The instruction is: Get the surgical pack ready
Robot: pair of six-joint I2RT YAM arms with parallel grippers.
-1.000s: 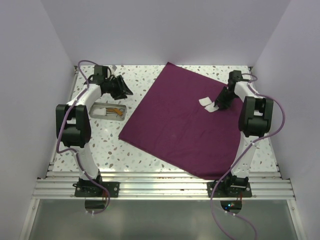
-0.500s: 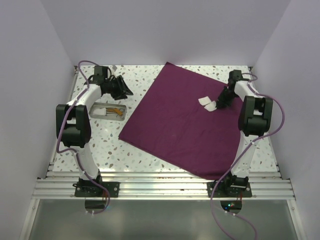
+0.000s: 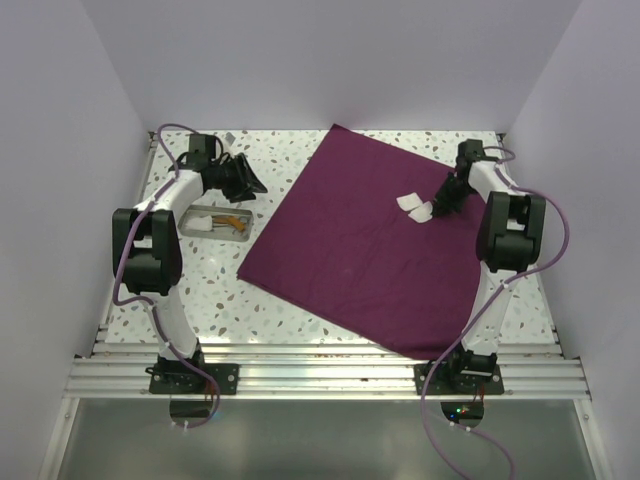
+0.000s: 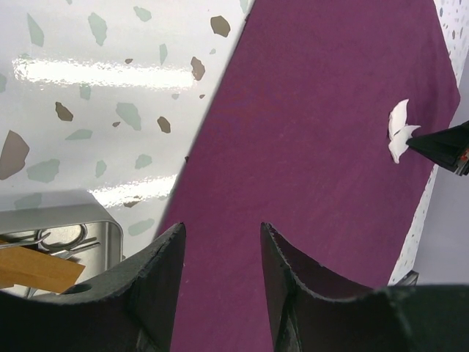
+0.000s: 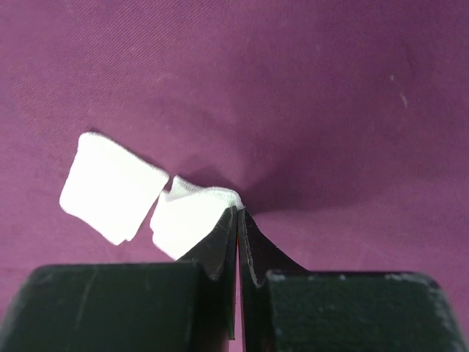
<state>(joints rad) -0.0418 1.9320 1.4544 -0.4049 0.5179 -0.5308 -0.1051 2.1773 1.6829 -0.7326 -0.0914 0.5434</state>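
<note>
The right gripper [image 5: 238, 214] has its jaws pressed shut, tips meeting at the 3 o'clock edge of a white gauze square [image 5: 187, 216]; whether they pinch it I cannot tell; a second gauze square [image 5: 110, 187] lies just beside, at its 10 o'clock; both rest on the spread plum-purple cloth [image 3: 340, 250]. The left gripper [image 4: 221, 231] hangs half-open and empty over the table beside the cloth's edge; the metal tray [image 3: 218, 222] holding scissors [image 4: 55, 238] sits on the speckled table [image 3: 200, 295] at the cloth's 9 o'clock.

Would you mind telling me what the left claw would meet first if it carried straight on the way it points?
Most likely the flat plum-purple cloth sheet, near its edge: it fills the view straight ahead of the left claw. Depth is unclear.
</note>
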